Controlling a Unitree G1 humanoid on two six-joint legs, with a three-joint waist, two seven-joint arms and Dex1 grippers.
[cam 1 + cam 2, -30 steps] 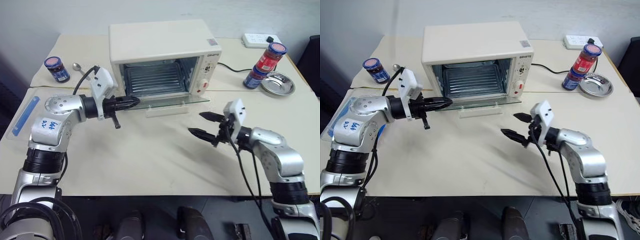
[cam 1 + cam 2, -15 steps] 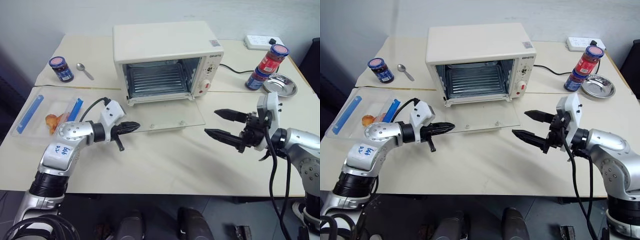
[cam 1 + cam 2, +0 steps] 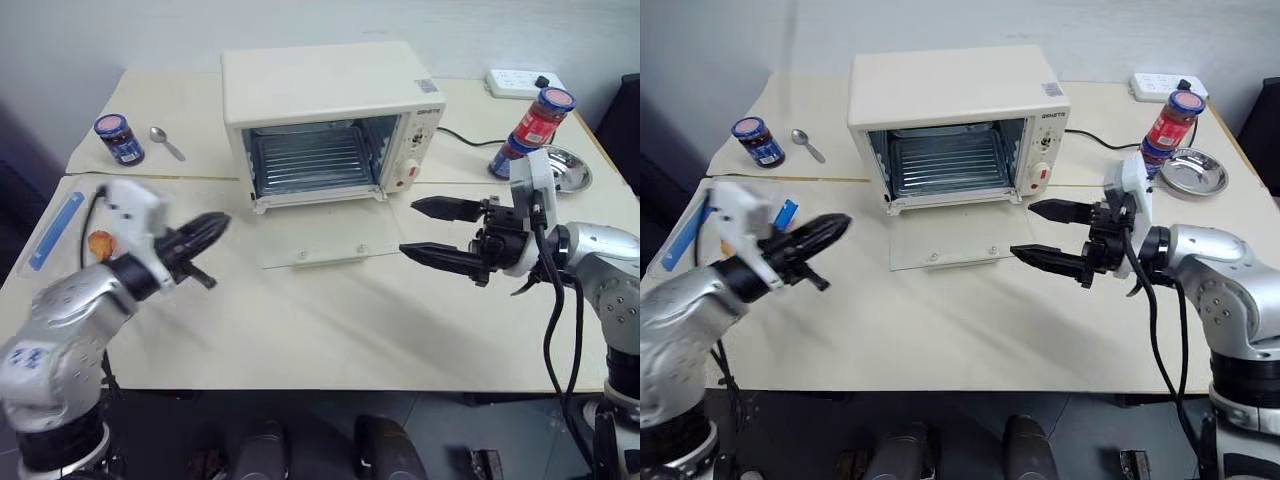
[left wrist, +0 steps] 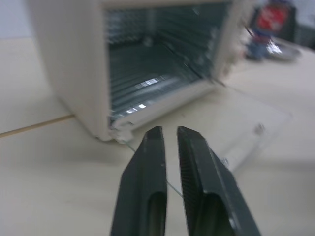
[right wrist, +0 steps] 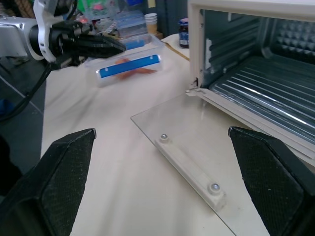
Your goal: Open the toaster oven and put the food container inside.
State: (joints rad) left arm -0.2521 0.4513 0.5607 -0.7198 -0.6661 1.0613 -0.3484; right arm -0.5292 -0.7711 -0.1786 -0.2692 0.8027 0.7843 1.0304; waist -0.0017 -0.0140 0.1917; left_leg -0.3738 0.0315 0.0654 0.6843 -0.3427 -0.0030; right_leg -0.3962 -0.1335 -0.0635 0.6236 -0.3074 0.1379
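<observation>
While the toaster oven (image 3: 955, 125) is seen standing at the back of the counter (image 3: 970, 320), its mouth is turned toward the robot and its glass door (image 3: 950, 236) is laid flat on the counter, handle outermost. Left of it, the food container (image 5: 129, 66) is set with its long axis running front to back, largely hidden behind the left gripper (image 3: 830, 229), whose jaws are held slightly apart. The right gripper (image 3: 1038, 231) is held with jaws wide open, empty.

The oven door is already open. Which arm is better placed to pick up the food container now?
Probably the left. The left gripper is near the food container on the table's left side, while the right gripper hangs open by the toaster oven's lowered door.
</observation>
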